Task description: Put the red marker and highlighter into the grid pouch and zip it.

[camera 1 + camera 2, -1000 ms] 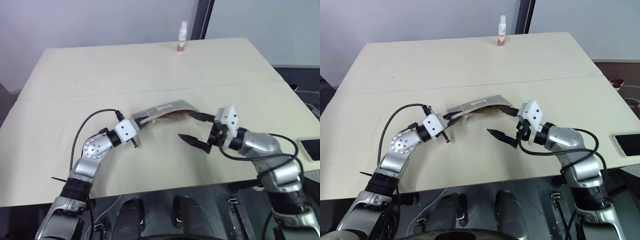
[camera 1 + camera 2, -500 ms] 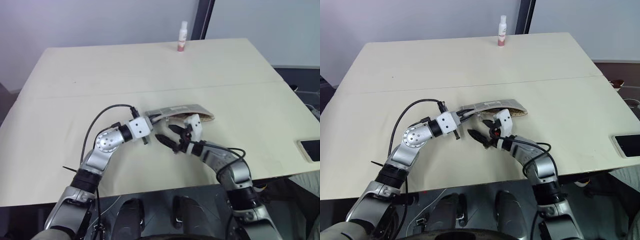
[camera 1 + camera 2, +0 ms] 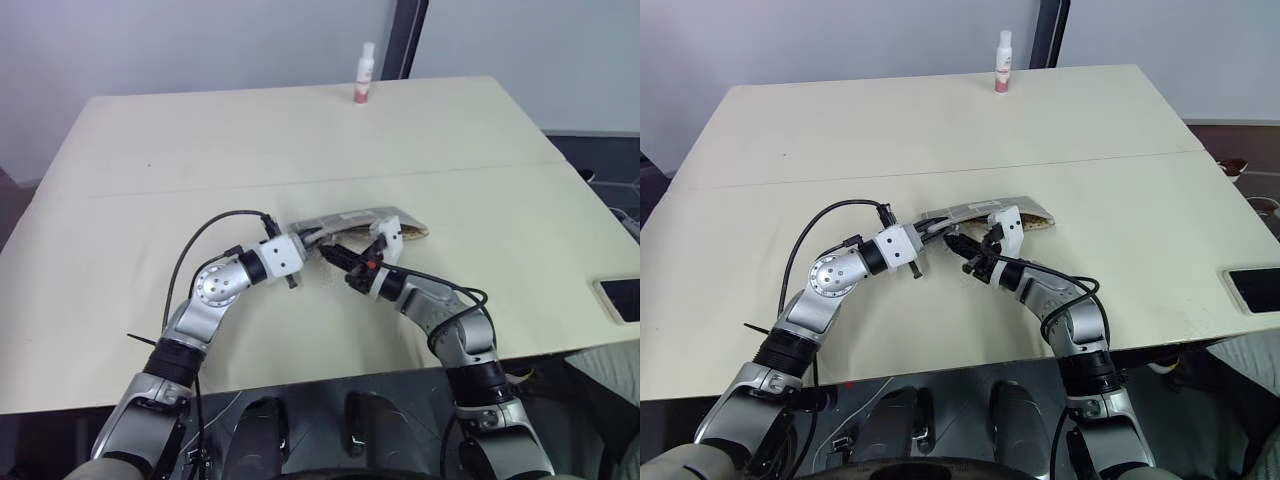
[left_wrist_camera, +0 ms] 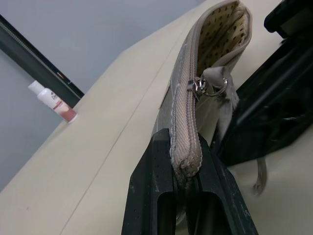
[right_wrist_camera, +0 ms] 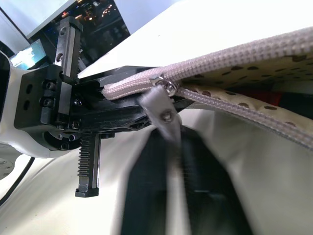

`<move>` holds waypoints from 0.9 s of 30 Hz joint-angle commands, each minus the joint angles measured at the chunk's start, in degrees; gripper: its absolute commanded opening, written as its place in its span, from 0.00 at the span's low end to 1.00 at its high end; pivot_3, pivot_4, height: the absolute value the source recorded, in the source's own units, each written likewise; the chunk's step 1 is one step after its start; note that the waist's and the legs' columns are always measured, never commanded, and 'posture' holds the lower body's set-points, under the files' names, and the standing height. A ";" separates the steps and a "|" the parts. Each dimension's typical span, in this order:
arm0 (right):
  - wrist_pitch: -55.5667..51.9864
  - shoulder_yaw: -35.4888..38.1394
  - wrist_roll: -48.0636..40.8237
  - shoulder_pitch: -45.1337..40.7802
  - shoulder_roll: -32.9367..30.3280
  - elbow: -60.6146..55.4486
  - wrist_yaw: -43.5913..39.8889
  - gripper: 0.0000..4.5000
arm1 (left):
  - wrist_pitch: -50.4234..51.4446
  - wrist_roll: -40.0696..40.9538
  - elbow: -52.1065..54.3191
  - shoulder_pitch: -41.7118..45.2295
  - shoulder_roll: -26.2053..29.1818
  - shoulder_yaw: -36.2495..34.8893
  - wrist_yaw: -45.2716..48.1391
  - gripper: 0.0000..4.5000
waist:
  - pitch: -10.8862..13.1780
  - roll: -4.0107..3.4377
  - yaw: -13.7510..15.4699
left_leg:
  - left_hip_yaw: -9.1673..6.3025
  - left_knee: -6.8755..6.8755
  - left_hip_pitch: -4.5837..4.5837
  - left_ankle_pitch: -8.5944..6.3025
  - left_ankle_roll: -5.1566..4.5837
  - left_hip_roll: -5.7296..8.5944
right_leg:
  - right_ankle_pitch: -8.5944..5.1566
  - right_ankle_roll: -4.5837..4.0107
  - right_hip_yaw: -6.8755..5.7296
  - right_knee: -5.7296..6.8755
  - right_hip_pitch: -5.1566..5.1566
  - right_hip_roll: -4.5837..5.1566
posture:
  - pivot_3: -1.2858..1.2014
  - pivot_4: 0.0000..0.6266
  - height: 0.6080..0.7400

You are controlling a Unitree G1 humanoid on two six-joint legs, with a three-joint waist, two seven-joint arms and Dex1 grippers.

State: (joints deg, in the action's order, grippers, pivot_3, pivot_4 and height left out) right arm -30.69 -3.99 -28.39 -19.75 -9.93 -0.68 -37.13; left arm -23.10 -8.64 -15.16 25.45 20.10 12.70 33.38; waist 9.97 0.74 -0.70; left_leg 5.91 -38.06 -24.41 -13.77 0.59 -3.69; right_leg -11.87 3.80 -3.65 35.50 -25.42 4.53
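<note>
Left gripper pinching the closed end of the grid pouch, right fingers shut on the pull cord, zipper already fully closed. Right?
Not quite: the zipper is open. In the left wrist view the grid pouch gapes past the slider, showing its dotted lining. The rest holds: the left gripper pinches the closed end, and in the right wrist view the right gripper's fingers are shut on the pull cord.

One pouch [image 3: 352,221], one bottle [image 3: 364,75], one phone [image 3: 622,297]
</note>
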 commanded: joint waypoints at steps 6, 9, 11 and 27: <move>-0.40 4.35 -0.88 2.16 -6.03 -4.73 -0.98 0.01 | -1.56 0.19 0.91 -1.03 1.85 -1.56 -1.30 0.00 | 0.00 0.00 0.07 | 0.00 0.00 -0.01 0.00 0.00 0.01 | -0.05 -0.08 0.00 -0.02 0.00 0.04 | 0.52 0.24 1.00; -0.03 8.44 -1.20 2.71 -11.08 -3.45 -2.20 0.01 | -2.04 1.01 -0.09 -1.49 3.51 -2.88 -1.37 0.00 | 0.00 0.00 0.10 | 0.01 0.00 -0.01 0.00 0.00 0.02 | -0.05 -0.08 0.00 -0.02 0.00 0.05 | 0.52 0.24 1.00; 0.70 11.25 -0.95 2.76 -14.53 -1.73 -3.08 0.01 | -1.63 2.50 -0.74 -1.92 4.48 -3.81 -0.73 0.00 | 0.00 0.00 0.10 | 0.00 0.00 0.00 0.00 0.00 0.01 | -0.05 -0.09 0.00 -0.02 0.00 0.04 | 0.52 0.24 1.00; 5.70 13.82 -0.02 5.46 -24.79 -0.07 -13.28 0.55 | 8.28 17.30 4.26 -3.90 2.74 -8.18 5.17 0.58 | 0.00 0.00 0.11 | 0.00 0.01 0.01 0.00 0.00 0.02 | -0.06 -0.08 0.01 -0.04 0.00 0.02 | 0.52 0.24 1.00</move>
State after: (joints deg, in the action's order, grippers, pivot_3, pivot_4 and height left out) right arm -26.02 8.82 -27.35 -14.76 -33.13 2.20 -48.34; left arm -15.84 5.79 -14.19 22.20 22.53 6.40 37.52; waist 9.97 0.73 -0.59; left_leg 5.92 -38.05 -24.41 -13.78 0.59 -3.67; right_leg -11.93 3.72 -3.64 35.46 -25.42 4.55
